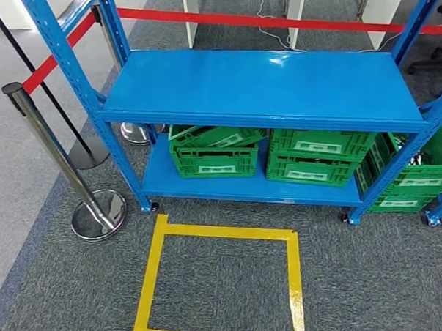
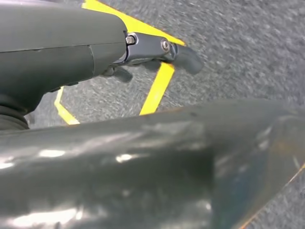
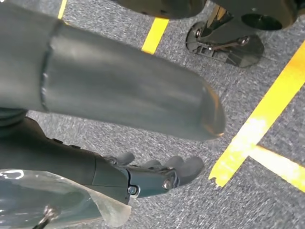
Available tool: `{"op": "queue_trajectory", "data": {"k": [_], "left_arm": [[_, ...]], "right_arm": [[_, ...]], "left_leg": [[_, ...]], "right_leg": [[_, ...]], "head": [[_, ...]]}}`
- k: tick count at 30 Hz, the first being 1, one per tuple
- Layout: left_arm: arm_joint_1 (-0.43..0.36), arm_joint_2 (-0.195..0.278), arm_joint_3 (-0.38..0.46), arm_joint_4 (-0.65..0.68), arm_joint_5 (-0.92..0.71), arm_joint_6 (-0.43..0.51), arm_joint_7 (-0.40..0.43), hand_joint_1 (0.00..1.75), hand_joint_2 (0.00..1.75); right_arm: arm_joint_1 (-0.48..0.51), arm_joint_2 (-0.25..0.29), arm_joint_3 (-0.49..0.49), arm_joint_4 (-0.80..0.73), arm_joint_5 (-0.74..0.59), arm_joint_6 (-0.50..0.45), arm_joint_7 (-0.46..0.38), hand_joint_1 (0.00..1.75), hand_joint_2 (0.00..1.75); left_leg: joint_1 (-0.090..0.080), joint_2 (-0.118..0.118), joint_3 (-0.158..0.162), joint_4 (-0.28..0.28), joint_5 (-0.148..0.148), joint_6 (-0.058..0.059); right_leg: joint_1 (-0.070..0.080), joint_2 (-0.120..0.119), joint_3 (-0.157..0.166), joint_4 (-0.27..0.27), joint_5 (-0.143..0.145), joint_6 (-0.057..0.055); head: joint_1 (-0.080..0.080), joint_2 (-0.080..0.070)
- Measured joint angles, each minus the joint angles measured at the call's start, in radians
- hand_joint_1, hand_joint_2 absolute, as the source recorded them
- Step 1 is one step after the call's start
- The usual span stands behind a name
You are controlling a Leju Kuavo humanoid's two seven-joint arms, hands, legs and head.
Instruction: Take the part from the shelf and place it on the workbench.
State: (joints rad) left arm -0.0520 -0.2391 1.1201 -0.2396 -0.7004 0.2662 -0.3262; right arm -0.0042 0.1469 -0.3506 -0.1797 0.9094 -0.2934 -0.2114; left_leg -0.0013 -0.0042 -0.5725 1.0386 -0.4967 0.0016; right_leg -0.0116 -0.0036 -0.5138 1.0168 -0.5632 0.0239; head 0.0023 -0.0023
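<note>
Nothing is taken yet: the left hand and right hand hang empty over the carpet, fingers loosely apart. The part probably lies in a green crate low on the blue shelf, though none is discernible; picking and placing remain.

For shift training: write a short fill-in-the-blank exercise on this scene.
1. The crates on the lower shelf are ____.
2. The tape square on the carpet is ____.
3. The rack is painted ____.
4. The top shelf holds ____ crates.

Missing words: green; yellow; blue; no
</note>
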Motion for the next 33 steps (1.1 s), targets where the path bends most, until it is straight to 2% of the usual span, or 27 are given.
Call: {"op": "queue_trajectory", "data": {"k": [2,3,4,6,7,8,9,11,12,13,16,18,19,21,22,23,24,26,27,28,29,31,33], "left_arm": [[0.003,0.000,0.000,0.000,0.000,0.000,0.000,0.00,0.00],[0.004,0.000,0.000,0.000,0.000,0.000,0.000,0.00,0.00],[0.003,-0.001,0.000,0.000,0.000,0.000,0.000,0.00,0.00],[0.001,-0.001,0.000,0.000,0.000,0.000,0.000,0.00,0.00],[0.001,-0.001,0.000,0.000,0.000,0.000,0.000,0.00,0.00],[0.001,-0.001,0.001,0.000,0.000,0.000,0.000,0.00,0.00],[0.002,-0.002,0.001,0.000,0.000,0.000,0.000,0.00,0.00],[0.004,-0.003,0.001,0.000,0.000,0.000,0.000,0.00,0.00],[0.003,-0.003,0.002,0.000,0.000,0.000,0.000,0.00,0.00],[0.002,-0.003,0.002,0.000,0.000,0.000,0.000,0.00,0.00],[-0.002,-0.003,0.004,0.000,0.000,0.001,0.000,0.00,0.00],[-0.003,-0.003,0.004,0.000,0.000,0.001,0.000,0.00,0.00],[-0.003,-0.002,0.004,0.000,0.000,0.001,0.000,0.00,0.00],[-0.003,-0.002,0.004,0.000,0.000,0.001,0.000,0.00,0.00],[-0.002,-0.002,0.004,0.000,0.000,0.001,0.000,0.00,0.00],[0.000,-0.002,0.004,0.000,0.000,0.001,0.000,0.00,0.00],[0.002,-0.002,0.005,0.000,0.000,0.001,0.000,0.00,0.00],[0.004,-0.001,0.005,0.000,0.000,0.001,0.000,0.00,0.00],[0.003,-0.001,0.005,0.000,0.000,0.001,0.000,0.00,0.00],[0.002,-0.001,0.006,0.000,0.000,0.001,0.000,0.00,0.00],[0.001,-0.001,0.006,0.000,0.000,0.001,0.000,0.00,0.00],[0.001,-0.001,0.007,0.000,0.000,0.001,0.000,0.00,0.00],[0.003,-0.001,0.009,0.000,-0.001,0.002,0.000,0.00,0.00]], "right_arm": [[-0.001,0.000,0.000,0.000,0.000,0.000,0.000,0.00,0.00],[-0.002,0.000,0.000,0.000,0.000,0.000,0.000,0.00,0.00],[-0.003,0.000,0.000,0.000,0.000,0.000,0.000,0.00,0.00],[-0.001,0.000,0.000,0.000,0.000,0.000,0.000,0.00,0.00],[0.000,0.000,0.000,0.000,0.000,0.000,0.000,0.00,0.00],[0.002,0.000,0.000,0.000,0.000,0.001,-0.001,0.00,0.00],[0.004,0.000,0.000,0.000,0.000,0.001,-0.001,0.00,0.00],[0.004,0.000,0.000,0.000,0.000,0.002,-0.002,0.00,0.00],[0.004,0.000,0.000,0.000,0.000,0.002,-0.002,0.00,0.00],[0.003,0.000,0.000,0.000,0.000,0.002,-0.002,0.00,0.00],[0.004,0.000,0.000,0.000,0.000,0.002,-0.002,0.00,0.00],[0.005,0.000,-0.001,0.000,0.000,0.002,-0.003,0.00,0.00],[0.005,0.000,-0.001,0.000,0.000,0.002,-0.003,0.00,0.00],[0.004,0.000,0.000,0.000,0.000,0.002,-0.003,0.00,0.00],[0.004,0.000,0.000,0.000,0.000,0.003,-0.003,0.00,0.00],[0.004,0.000,0.000,0.000,0.000,0.003,-0.003,0.00,0.00],[0.005,0.000,0.000,0.000,0.000,0.002,-0.003,0.00,0.00],[0.005,0.000,0.000,0.000,0.000,0.002,-0.003,0.00,0.00],[0.005,0.000,0.000,0.000,0.000,0.003,-0.003,0.00,0.00],[0.004,0.000,0.000,0.000,0.000,0.003,-0.003,0.00,0.00],[0.004,0.001,0.000,0.000,0.000,0.003,-0.003,0.00,0.00],[0.003,0.001,0.000,0.000,0.000,0.003,-0.003,0.00,0.00],[0.001,0.001,0.000,0.000,0.000,0.003,-0.003,0.00,0.00]], "left_leg": [[0.004,0.000,0.007,-0.009,0.000,0.011],[0.006,0.000,0.011,-0.014,0.000,0.018],[0.008,0.001,0.015,-0.018,-0.001,0.023],[0.008,0.002,0.021,-0.018,-0.009,0.030],[0.007,0.001,0.026,-0.018,-0.014,0.031],[0.008,0.001,0.033,-0.018,-0.020,0.031],[0.008,0.000,0.043,-0.018,-0.027,0.030],[0.007,-0.001,0.065,-0.018,-0.045,0.022],[0.006,-0.001,0.073,-0.017,-0.054,0.017],[0.004,-0.002,0.078,-0.017,-0.059,0.011],[0.004,-0.002,0.083,-0.023,-0.065,-0.002],[0.005,-0.001,0.075,0.005,-0.084,-0.011],[0.005,0.000,0.054,0.048,-0.104,-0.016],[0.006,0.000,-0.021,0.186,-0.153,-0.022],[0.007,0.000,-0.059,0.245,-0.165,-0.023],[0.007,0.000,-0.083,0.273,-0.159,-0.023],[0.007,0.000,-0.090,0.264,-0.131,-0.022],[0.006,0.000,-0.059,0.150,-0.038,-0.013],[0.003,0.000,-0.038,0.089,-0.006,-0.008],[0.001,0.001,-0.020,0.040,0.009,-0.003],[-0.001,0.001,-0.010,0.016,0.008,0.001],[-0.002,0.000,0.000,0.001,-0.003,0.006],[0.002,-0.001,0.009,-0.011,-0.001,0.015]], "right_leg": [[-0.002,-0.001,0.002,0.007,-0.010,0.009],[-0.001,0.000,-0.010,0.033,-0.026,0.013],[-0.002,0.001,-0.035,0.081,-0.048,0.016],[-0.002,0.002,-0.116,0.214,-0.098,0.020],[-0.002,0.002,-0.151,0.263,-0.105,0.021],[-0.003,0.002,-0.172,0.280,-0.091,0.022],[-0.004,0.002,-0.172,0.255,-0.057,0.023],[-0.006,0.001,-0.131,0.135,0.029,0.022],[-0.006,0.002,-0.104,0.080,0.054,0.020],[-0.005,0.002,-0.087,0.046,0.064,0.016],[-0.003,0.004,-0.075,0.028,0.059,0.001],[-0.007,0.003,-0.066,0.021,0.056,-0.011],[-0.009,0.002,-0.060,0.017,0.053,-0.017],[-0.008,-0.001,-0.049,0.015,0.044,-0.025],[-0.008,-0.001,-0.044,0.015,0.040,-0.028],[-0.008,0.000,-0.038,0.015,0.035,-0.029],[-0.008,0.002,-0.030,0.015,0.030,-0.029],[-0.008,0.005,-0.017,0.015,0.019,-0.025],[-0.006,0.006,-0.012,0.015,0.013,-0.020],[-0.005,0.006,-0.010,0.014,0.007,-0.015],[-0.004,0.005,-0.011,0.012,0.003,-0.009],[-0.003,0.003,-0.005,0.006,-0.001,0.003],[-0.003,0.002,-0.005,0.016,-0.011,0.012]], "head": [[0.003,0.000],[0.005,0.000],[0.008,0.000],[0.013,0.000],[0.013,0.000],[0.014,0.000],[0.014,0.000],[0.015,0.000],[0.016,0.000],[0.016,0.000],[0.011,0.000],[0.008,0.000],[0.005,0.000],[0.002,0.000],[0.003,0.000],[0.002,0.000],[0.002,0.000],[0.002,0.000],[0.002,0.000],[0.002,0.000],[0.002,0.000],[0.003,0.000],[0.005,0.000]]}}
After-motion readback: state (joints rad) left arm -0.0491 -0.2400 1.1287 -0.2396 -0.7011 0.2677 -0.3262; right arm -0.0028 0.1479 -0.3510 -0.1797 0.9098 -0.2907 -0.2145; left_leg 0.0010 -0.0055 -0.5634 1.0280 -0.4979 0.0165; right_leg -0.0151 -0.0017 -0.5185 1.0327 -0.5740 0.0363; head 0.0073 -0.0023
